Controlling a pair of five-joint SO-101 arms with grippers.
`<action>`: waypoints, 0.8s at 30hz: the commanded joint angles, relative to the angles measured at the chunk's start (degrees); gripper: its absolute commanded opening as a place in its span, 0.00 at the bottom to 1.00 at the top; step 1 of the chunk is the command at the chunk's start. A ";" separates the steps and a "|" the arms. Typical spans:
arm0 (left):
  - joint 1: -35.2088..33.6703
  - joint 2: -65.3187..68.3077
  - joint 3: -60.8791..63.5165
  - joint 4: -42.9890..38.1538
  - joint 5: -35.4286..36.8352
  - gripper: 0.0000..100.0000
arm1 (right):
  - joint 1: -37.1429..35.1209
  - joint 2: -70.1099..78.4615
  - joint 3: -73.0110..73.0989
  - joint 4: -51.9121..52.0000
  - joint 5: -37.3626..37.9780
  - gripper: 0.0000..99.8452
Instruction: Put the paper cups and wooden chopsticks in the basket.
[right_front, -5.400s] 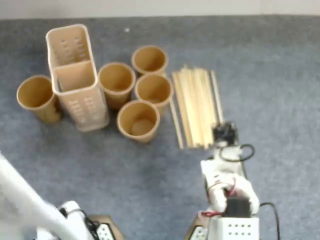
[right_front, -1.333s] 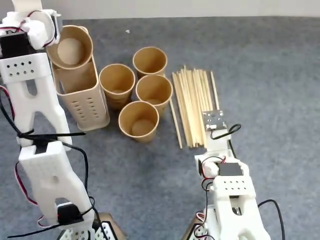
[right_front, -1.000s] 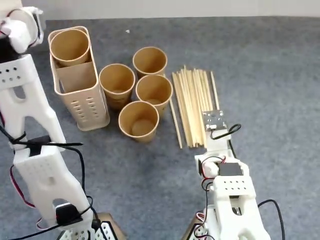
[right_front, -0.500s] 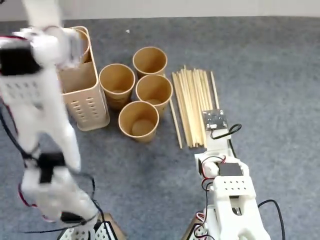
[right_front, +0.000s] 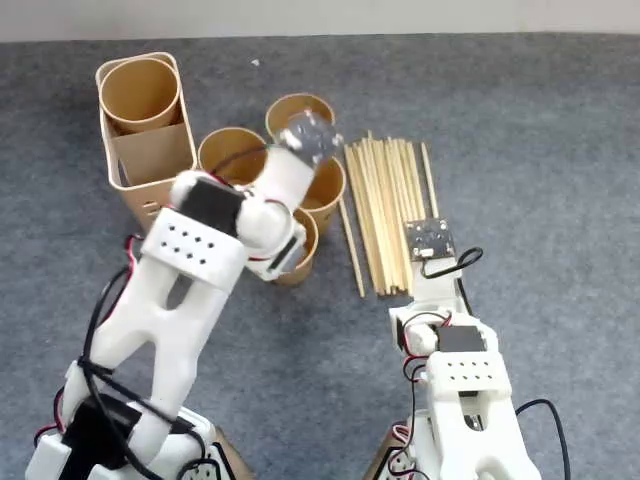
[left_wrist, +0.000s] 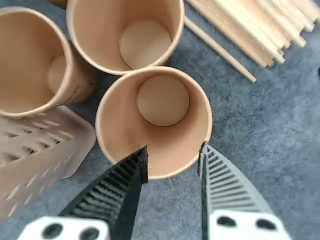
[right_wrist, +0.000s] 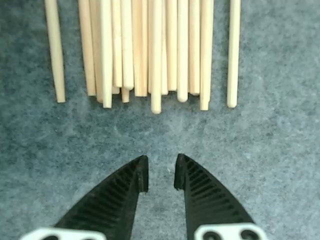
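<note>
The paper cups (right_front: 232, 152) are plain brown and tapered, with rolled rims and flat round bottoms. All stand upright, mouths up. Four cluster on the desk (right_front: 540, 140) just beside the basket (right_front: 160, 215). A fifth cup (right_front: 140, 92) sits upright in the basket's far compartment.

The nearest cup (left_wrist: 162, 100) of the cluster stands under the left claw (left_wrist: 172, 150). Its black ribbed fingers (left_wrist: 122, 180) are partly open and hold nothing. In the left wrist view their tips lie over that cup's near rim; whether they touch it I cannot tell.

The wooden chopsticks (right_front: 385, 215) are pale, straight sticks lying flat in a loose side-by-side sheaf, just beside the cluster on the right arm's side. Their long axes run from near to far, away from the arms' bases, and their near ends are uneven. One stick (right_front: 350, 245) lies slightly apart on the cups' side, and another (right_front: 430, 180) on the outer side.

The right claw (right_wrist: 161, 162) sits near the sheaf's near ends, in line with the sticks. Its fingers are narrowly parted, grip nothing, and are clear of the stick ends.

The basket is tall, beige, perforated plastic with two compartments. The left arm (right_front: 200, 270) stretches over the cluster and hides parts of four cups. The right arm (right_front: 455, 380) lies low on grey, carpet-like desk covering.
</note>
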 joint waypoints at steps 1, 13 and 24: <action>0.84 -1.98 4.26 -5.98 -1.05 0.19 | 0.04 0.13 -0.13 -0.75 -0.18 0.11; 0.57 -2.15 12.97 -17.85 -1.05 0.19 | 0.04 0.13 -0.13 -0.75 -0.18 0.11; -2.77 -1.98 -12.53 2.20 -0.79 0.19 | 0.04 0.13 -0.13 -0.75 -0.18 0.11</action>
